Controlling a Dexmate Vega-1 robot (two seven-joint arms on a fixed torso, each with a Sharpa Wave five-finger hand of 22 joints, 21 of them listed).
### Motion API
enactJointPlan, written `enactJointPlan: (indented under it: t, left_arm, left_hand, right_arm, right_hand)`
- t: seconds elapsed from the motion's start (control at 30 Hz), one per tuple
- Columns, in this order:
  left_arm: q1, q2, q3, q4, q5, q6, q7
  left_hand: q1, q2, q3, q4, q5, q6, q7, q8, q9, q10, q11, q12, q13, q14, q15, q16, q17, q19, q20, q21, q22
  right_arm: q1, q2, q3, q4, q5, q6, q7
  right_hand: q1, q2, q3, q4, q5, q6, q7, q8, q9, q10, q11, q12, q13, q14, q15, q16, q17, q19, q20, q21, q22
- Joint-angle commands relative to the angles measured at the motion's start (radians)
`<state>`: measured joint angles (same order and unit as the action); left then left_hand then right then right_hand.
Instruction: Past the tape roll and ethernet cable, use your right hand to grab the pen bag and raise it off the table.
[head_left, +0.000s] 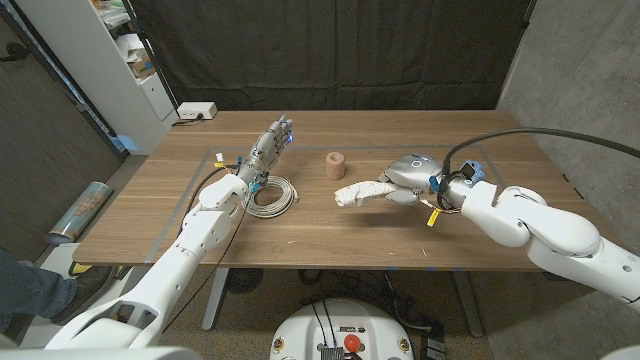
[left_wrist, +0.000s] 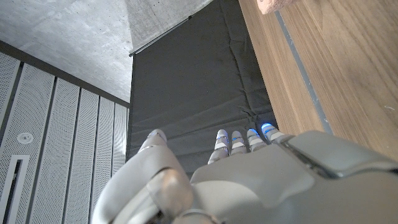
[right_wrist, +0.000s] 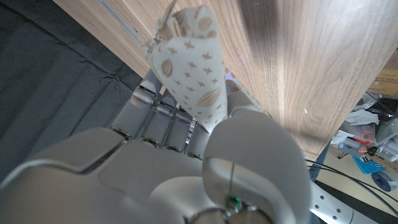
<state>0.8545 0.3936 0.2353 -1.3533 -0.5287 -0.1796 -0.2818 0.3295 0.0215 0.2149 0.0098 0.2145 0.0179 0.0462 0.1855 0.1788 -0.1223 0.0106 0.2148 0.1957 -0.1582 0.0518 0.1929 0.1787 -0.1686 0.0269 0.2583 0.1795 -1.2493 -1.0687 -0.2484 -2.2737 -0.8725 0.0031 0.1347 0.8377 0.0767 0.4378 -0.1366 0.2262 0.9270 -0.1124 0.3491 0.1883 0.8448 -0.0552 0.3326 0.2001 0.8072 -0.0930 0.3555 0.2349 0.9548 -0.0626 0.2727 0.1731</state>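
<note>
My right hand holds the pen bag, a cream pouch with a tan pattern, above the middle of the table; its shadow lies on the wood beneath it. In the right wrist view the pen bag sticks out from between my fingers, clear of the tabletop. A brown tape roll stands just behind the bag. The coiled white ethernet cable lies to the left. My left hand stays over the table behind the cable, fingers stretched out and holding nothing; the left wrist view shows my left hand the same way.
A white power strip sits at the table's far left corner. A white shelf unit stands beyond the left edge. A dark curtain hangs behind the table. Blue tape lines mark a rectangle on the wood.
</note>
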Motion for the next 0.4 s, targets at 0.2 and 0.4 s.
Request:
enactJointPlan:
  t: [0.2, 0.4]
  left_arm:
    - [0.002, 0.003, 0.006, -0.007, -0.004, -0.008, -0.004]
    - [0.004, 0.008, 0.003, -0.009, -0.009, -0.008, -0.008]
  left_hand:
    - [0.001, 0.01, 0.002, -0.01, 0.001, -0.001, -0.003, 0.004, 0.002, -0.002, 0.0, -0.002, 0.001, -0.009, 0.004, -0.003, 0.005, -0.066, 0.005, -0.006, 0.001]
    - [0.001, 0.01, 0.002, -0.011, 0.001, -0.001, -0.002, 0.004, 0.002, -0.002, 0.0, -0.002, 0.001, -0.009, 0.004, -0.003, 0.005, -0.066, 0.005, -0.008, 0.001]
  right_arm:
    - [-0.023, 0.03, 0.064, -0.03, 0.006, 0.007, -0.019]
    - [-0.028, 0.044, 0.076, -0.041, 0.0, 0.006, -0.014]
  right_hand:
    - [0.002, 0.007, 0.009, -0.001, -0.008, 0.007, 0.002, -0.008, 0.005, 0.004, -0.011, -0.009, 0.002, 0.005, -0.072, -0.003, 0.006, 0.007, -0.004, -0.005, 0.002]
    - [0.001, 0.008, 0.01, 0.0, -0.011, 0.007, 0.001, -0.01, 0.005, 0.007, -0.007, -0.011, 0.002, 0.005, -0.071, -0.006, 0.006, 0.011, -0.006, -0.005, 0.002]
